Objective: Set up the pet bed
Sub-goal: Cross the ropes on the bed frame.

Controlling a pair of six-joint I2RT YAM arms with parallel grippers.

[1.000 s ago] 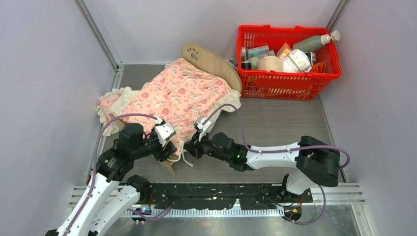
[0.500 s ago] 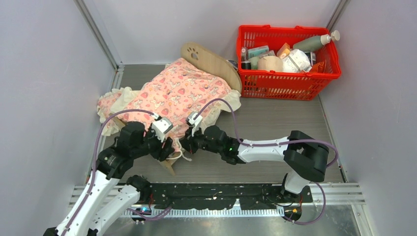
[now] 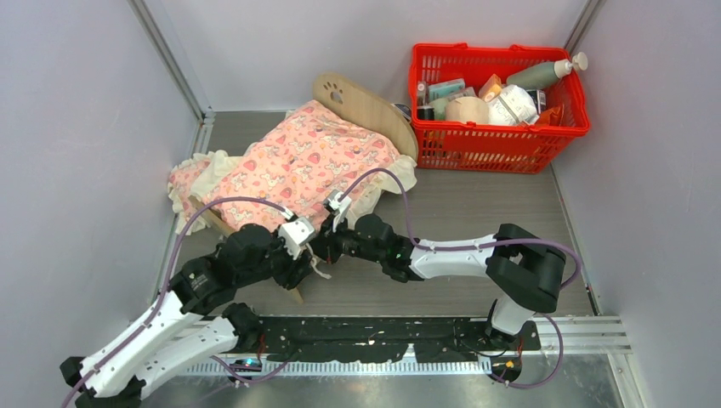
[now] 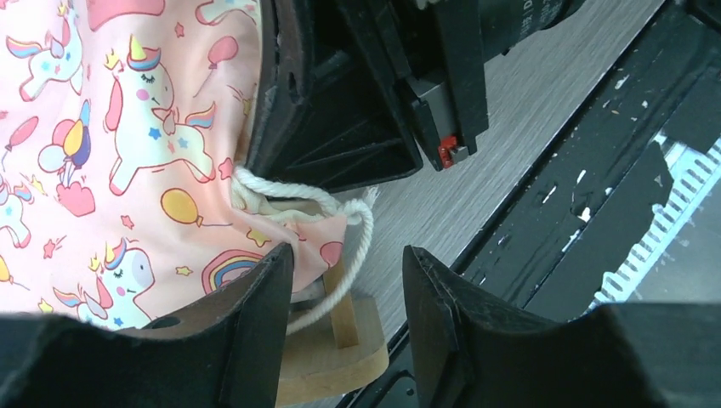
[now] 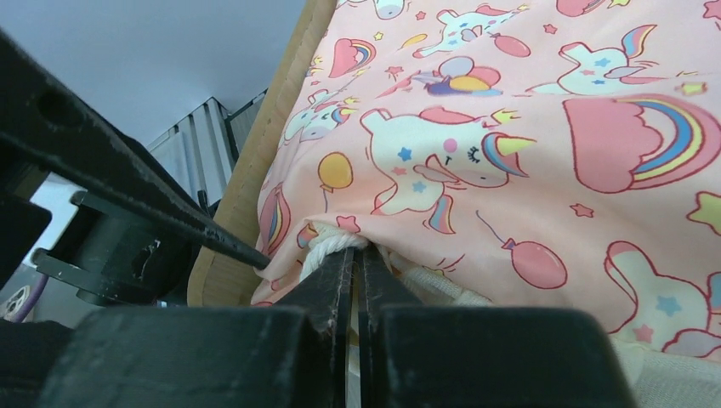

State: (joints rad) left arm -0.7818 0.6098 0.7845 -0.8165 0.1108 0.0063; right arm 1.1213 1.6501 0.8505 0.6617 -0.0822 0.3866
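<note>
From above, the pet bed (image 3: 361,104) sits left of the red basket (image 3: 497,136), mostly hidden under the unicorn blanket (image 3: 306,166). Both arms meet at its near foot corner.

At the left wrist, the left gripper (image 4: 349,310) stands wide, straddling the white cord (image 4: 344,212) and a wooden foot (image 4: 340,361), probably ready to take it.

At the right wrist, the right gripper (image 5: 357,280) is pinched tight on that cord, apparently to hold the blanket's corner in place.
</note>
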